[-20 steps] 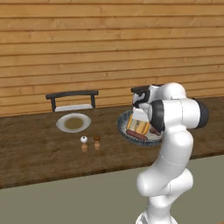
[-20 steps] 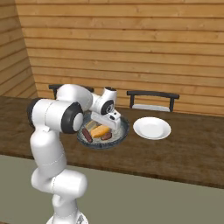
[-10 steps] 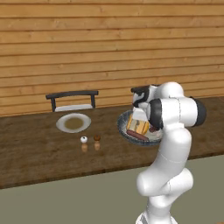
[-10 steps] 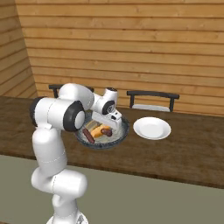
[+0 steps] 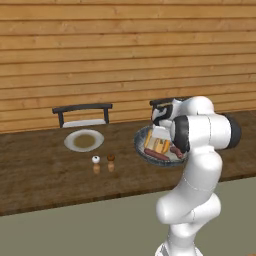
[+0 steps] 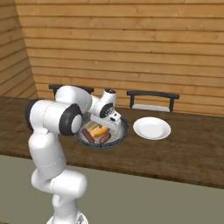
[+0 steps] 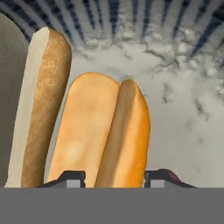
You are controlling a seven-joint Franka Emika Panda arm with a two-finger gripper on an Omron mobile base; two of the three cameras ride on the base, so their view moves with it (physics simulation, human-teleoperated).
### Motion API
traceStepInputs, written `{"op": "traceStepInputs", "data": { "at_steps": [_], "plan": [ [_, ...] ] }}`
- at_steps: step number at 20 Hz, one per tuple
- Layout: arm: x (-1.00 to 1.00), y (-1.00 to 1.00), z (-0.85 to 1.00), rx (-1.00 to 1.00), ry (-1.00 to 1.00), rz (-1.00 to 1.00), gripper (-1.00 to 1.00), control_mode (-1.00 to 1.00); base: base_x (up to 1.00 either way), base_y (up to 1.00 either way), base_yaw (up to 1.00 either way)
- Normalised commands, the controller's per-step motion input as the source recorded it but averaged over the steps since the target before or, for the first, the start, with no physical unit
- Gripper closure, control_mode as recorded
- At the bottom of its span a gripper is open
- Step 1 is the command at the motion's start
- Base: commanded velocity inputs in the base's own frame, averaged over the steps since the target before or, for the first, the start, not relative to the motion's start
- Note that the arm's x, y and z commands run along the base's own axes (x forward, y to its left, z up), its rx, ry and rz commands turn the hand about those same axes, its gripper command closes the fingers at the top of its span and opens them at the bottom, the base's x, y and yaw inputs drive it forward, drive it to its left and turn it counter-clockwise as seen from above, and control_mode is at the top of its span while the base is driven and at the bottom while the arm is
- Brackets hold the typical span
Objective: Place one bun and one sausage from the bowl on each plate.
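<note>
You have a bench (image 5: 40, 180) of dark, matt wood with visible grain, and behind it a wall (image 5: 125, 55) of lighter, warm planks. The bowl (image 6: 120, 133) looks like glazed pottery, its pale inside (image 7: 175, 109) mottled and rough-looking, with dark ribbed stripes on the wall. The bun (image 7: 100, 135) is smooth and golden with a soft sheen. The plate (image 6: 152, 128) looks smooth and white. The arm (image 5: 200, 145) is glossy white plastic.

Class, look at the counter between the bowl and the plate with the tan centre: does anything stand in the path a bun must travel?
Two small shakers stand near that line, between bowl and plate; a lifted bun should clear them.
</note>
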Motion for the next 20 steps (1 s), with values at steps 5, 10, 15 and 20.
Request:
{"op": "traceStepInputs", "data": {
  "at_steps": [5,10,15,20],
  "plan": [
    [0.0,-0.02,0.16,-0.04,0.0,-0.01,1.0,-1.0,0.0,0.0,0.0],
    [-0.03,-0.3,0.76,-0.11,0.0,-0.01,1.0,-1.0,0.0,0.0,0.0],
    [-0.01,-0.63,0.73,-0.18,0.0,0.01,1.0,-1.0,0.0,0.0,0.0],
    [0.0,-1.0,0.33,-0.25,0.0,0.17,1.0,-1.0,0.0,0.0,0.0]
  ]
}}
